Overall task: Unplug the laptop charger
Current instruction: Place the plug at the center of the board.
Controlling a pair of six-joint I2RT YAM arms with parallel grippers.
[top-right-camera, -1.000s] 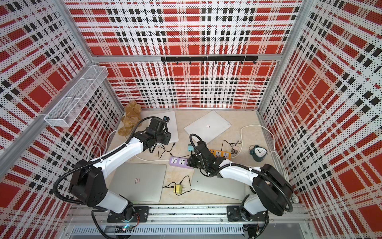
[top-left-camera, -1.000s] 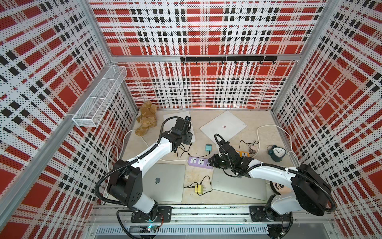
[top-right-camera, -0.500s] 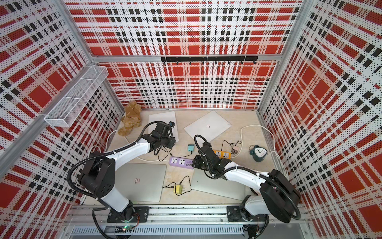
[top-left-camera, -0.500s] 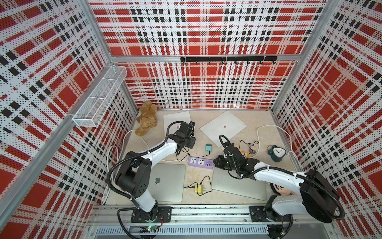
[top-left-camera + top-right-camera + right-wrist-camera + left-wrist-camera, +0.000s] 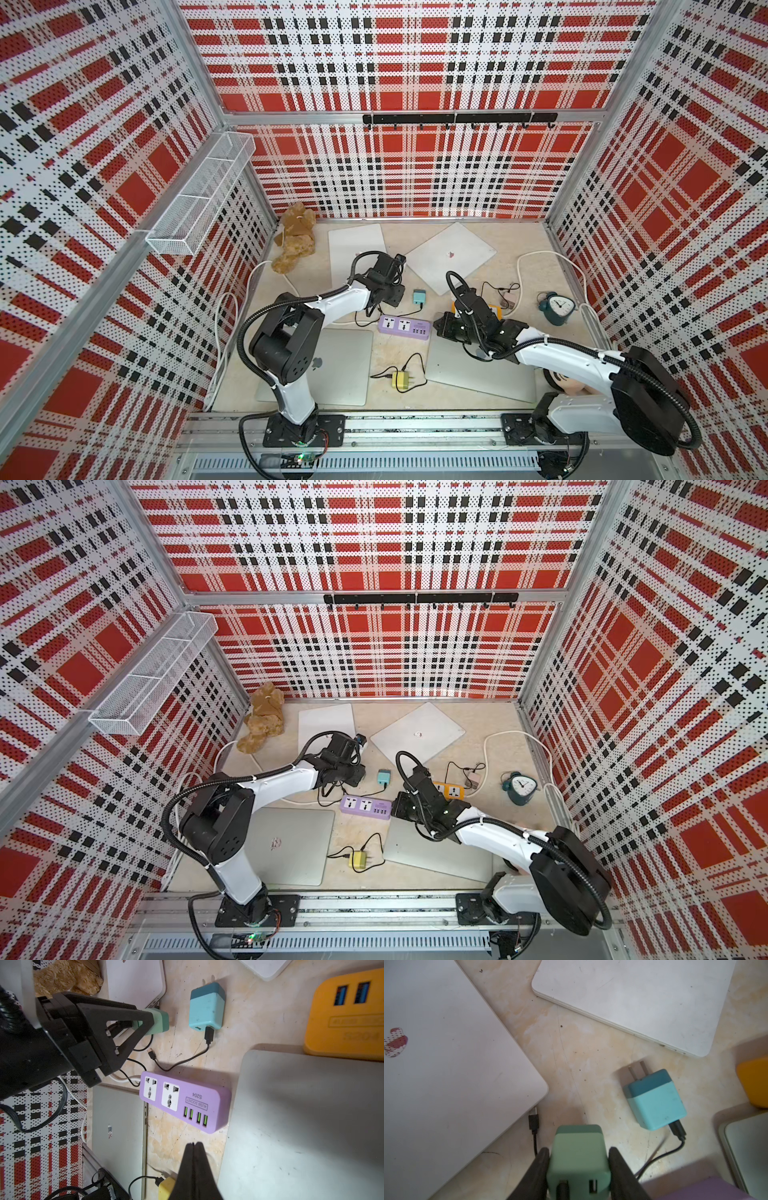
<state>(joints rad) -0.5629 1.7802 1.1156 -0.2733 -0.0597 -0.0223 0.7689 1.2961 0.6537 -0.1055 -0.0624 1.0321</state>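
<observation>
My left gripper (image 5: 578,1153) is shut on a green laptop charger (image 5: 578,1159), with a black finger on each side of it. A black cable sits in one of its ports. From the right wrist view the green charger (image 5: 160,1021) hangs clear of the purple power strip (image 5: 187,1101), and both of the strip's sockets are empty. In both top views the left gripper (image 5: 386,291) (image 5: 347,773) stands behind the purple strip (image 5: 404,327) (image 5: 365,806). My right gripper (image 5: 194,1144) is shut on nothing, at the strip's right end (image 5: 439,328).
A blue charger (image 5: 419,296) (image 5: 654,1099) lies unplugged near the left gripper, its loose cable plug (image 5: 151,1054) on the table. A yellow charger (image 5: 401,380), an orange power strip (image 5: 345,1018), several closed laptops, a clock (image 5: 557,307) and a teddy bear (image 5: 295,241) surround the arms.
The left gripper has moved down and right, towards the blue charger, still holding the green charger. The right arm has shifted a little to the right and stays shut.
</observation>
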